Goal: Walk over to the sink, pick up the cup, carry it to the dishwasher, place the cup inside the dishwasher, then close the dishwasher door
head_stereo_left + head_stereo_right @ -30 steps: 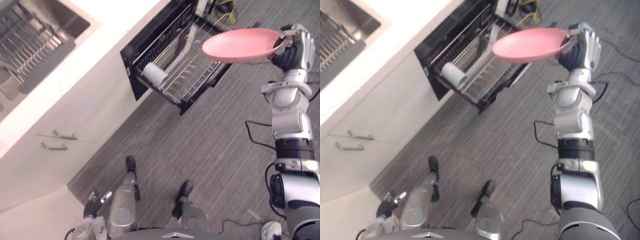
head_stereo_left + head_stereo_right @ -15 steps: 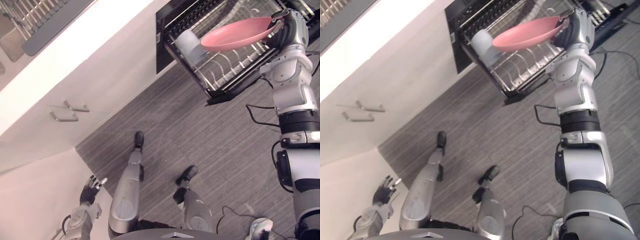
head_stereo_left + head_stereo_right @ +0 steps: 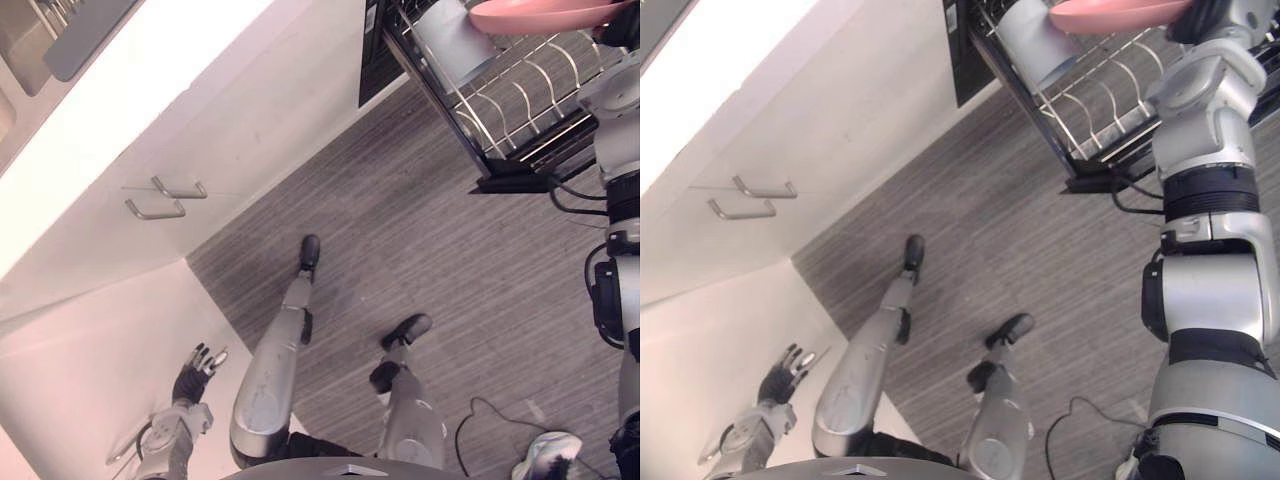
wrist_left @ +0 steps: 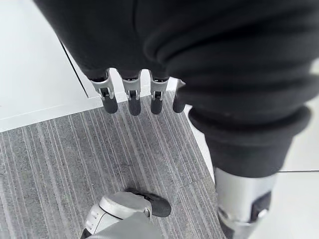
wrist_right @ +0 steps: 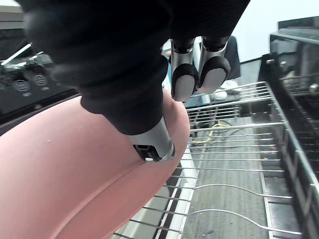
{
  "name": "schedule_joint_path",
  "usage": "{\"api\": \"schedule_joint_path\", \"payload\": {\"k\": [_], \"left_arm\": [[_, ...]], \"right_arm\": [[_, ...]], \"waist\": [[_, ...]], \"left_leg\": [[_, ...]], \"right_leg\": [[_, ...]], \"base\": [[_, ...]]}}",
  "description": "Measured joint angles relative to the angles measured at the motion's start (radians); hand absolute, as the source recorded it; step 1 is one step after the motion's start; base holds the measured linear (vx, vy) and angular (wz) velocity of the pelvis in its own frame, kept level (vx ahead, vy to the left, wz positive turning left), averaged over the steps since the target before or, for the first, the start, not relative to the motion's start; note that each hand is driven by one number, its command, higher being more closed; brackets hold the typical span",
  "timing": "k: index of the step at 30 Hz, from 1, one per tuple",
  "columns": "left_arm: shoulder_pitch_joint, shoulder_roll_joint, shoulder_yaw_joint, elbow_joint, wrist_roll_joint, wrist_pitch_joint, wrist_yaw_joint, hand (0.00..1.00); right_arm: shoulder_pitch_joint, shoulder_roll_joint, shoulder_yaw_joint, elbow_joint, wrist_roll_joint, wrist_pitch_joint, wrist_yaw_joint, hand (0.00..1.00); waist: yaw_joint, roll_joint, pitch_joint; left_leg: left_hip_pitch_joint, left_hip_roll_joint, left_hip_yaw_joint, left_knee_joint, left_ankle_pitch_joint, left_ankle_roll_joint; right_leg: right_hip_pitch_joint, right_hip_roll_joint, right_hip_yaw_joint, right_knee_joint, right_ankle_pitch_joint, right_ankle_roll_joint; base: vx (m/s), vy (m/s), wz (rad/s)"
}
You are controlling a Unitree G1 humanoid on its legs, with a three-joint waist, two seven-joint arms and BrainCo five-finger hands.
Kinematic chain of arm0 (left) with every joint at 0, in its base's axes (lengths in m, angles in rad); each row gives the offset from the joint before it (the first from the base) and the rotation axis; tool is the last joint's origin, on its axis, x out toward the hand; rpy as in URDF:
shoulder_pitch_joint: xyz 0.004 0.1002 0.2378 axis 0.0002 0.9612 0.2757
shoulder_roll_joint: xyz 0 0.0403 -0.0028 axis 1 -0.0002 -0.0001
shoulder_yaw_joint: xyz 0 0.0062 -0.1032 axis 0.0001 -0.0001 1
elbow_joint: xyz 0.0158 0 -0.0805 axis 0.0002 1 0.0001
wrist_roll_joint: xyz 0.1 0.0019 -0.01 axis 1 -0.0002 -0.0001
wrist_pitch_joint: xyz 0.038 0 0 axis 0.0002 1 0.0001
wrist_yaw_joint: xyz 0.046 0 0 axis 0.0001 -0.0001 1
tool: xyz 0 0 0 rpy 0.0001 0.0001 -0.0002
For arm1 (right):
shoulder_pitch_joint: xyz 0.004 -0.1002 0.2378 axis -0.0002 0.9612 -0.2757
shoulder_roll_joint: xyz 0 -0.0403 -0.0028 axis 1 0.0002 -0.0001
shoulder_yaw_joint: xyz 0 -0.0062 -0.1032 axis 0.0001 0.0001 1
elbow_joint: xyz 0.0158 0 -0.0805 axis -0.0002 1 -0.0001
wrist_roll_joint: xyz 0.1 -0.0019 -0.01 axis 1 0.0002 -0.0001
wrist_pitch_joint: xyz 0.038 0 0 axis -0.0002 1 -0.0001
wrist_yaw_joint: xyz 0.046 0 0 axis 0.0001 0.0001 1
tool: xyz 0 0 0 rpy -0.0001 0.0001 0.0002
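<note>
My right hand (image 5: 192, 74) was clamped on the rim of a pink plate (image 5: 75, 169), thumb on top, keeping it steeply tilted over the wire prongs of the pulled-out dishwasher rack (image 3: 520, 110). The cup (image 3: 1035, 40) already lay on its side in that rack, just under the plate. My left hand (image 4: 129, 99) hung low beside the cabinet front with its fingers straight and slack, holding nothing. A second before, the plate was out past the rack's far edge, with the cup well apart. The whole view had swung too, as my head turned.
</note>
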Motion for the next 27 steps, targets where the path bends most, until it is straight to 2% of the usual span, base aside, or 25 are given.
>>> {"api": "schedule_joint_path", "payload": {"k": [2,4,5,6,10,13,16,22,23,27], "left_arm": [[0.000,-0.004,-0.019,0.001,-0.012,0.000,-0.012,0.00],[0.000,-0.003,-0.030,0.000,-0.012,-0.002,-0.018,0.00],[0.000,-0.006,-0.051,-0.001,-0.022,-0.002,-0.024,0.00],[0.000,-0.006,-0.071,-0.001,-0.033,-0.003,-0.033,0.00],[0.000,-0.007,-0.097,0.000,-0.046,-0.002,-0.049,0.00],[0.000,-0.007,-0.120,0.000,-0.061,-0.001,-0.062,0.00],[0.000,-0.007,-0.128,0.000,-0.061,0.002,-0.062,0.00],[0.000,-0.011,-0.130,-0.001,-0.058,0.001,-0.060,0.00],[0.000,-0.011,-0.129,-0.001,-0.058,-0.001,-0.059,0.00],[0.002,-0.018,-0.120,0.000,-0.045,-0.003,-0.051,0.00]], "right_arm": [[-0.001,-0.021,0.001,0.007,0.000,0.024,-0.002,1.00],[-0.005,-0.025,0.002,0.018,0.000,0.034,-0.003,1.00],[-0.019,-0.030,0.001,0.037,0.010,0.044,-0.004,1.00],[-0.022,-0.040,0.001,0.037,0.011,0.059,-0.017,0.00],[-0.024,-0.044,0.001,0.051,0.034,0.062,-0.030,0.00],[-0.034,-0.049,0.001,0.052,0.062,0.060,0.009,0.00],[-0.034,-0.049,-0.001,0.044,0.143,0.051,0.054,0.00],[0.022,-0.023,-0.068,0.030,0.391,-0.017,0.127,0.00],[0.038,-0.012,-0.102,0.028,0.440,-0.039,0.140,0.00],[0.082,0.020,-0.168,-0.064,0.502,-0.127,0.166,0.00]], "waist": [[0.005,0.014,-0.004],[0.009,0.015,-0.004],[0.004,0.027,-0.013],[0.007,0.038,-0.020],[0.020,0.057,-0.032],[0.023,0.067,-0.039],[0.023,0.070,-0.041],[0.023,0.071,-0.042],[0.021,0.071,-0.042],[0.002,0.071,-0.042]], "left_leg": [[-0.002,-0.011,-0.014,-0.013,0.004,-0.001],[-0.005,-0.016,-0.020,-0.018,0.006,-0.003],[-0.017,-0.024,-0.029,-0.019,0.012,-0.004],[-0.021,-0.027,-0.037,-0.024,0.012,-0.004],[-0.023,-0.039,-0.046,-0.028,0.013,-0.006],[-0.023,-0.048,-0.047,-0.028,0.013,-0.006],[-0.022,-0.050,-0.048,-0.028,0.013,-0.006],[0.003,-0.065,-0.056,-0.015,0.013,-0.006],[0.014,-0.068,-0.070,-0.011,0.013,-0.006],[0.048,-0.066,-0.083,-0.012,-0.005,-0.010]], "right_leg": [[-0.017,-0.013,0.018,-0.006,0.011,0.008],[-0.027,-0.017,0.025,-0.012,0.020,0.008],[-0.033,-0.021,0.025,-0.020,0.026,0.012],[-0.040,-0.025,0.025,-0.020,0.028,0.014],[-0.046,-0.038,0.027,-0.020,0.031,0.019],[-0.046,-0.046,0.027,-0.018,0.031,0.020],[-0.046,-0.049,0.027,-0.013,0.031,0.020],[-0.023,-0.070,0.024,0.008,0.027,0.019],[-0.009,-0.073,0.022,0.011,0.026,0.017],[0.018,-0.073,0.019,0.031,0.012,0.012]], "base": [[0.00,0.066,-0.17],[0.01,0.052,-0.14],[0.01,0.058,0.04],[0.01,0.057,0.06],[0.03,0.055,0.02],[0.03,0.051,0.03],[0.03,0.046,0.01],[0.02,0.039,0.03],[0.02,0.032,0.09],[-0.01,0.017,0.04]]}}
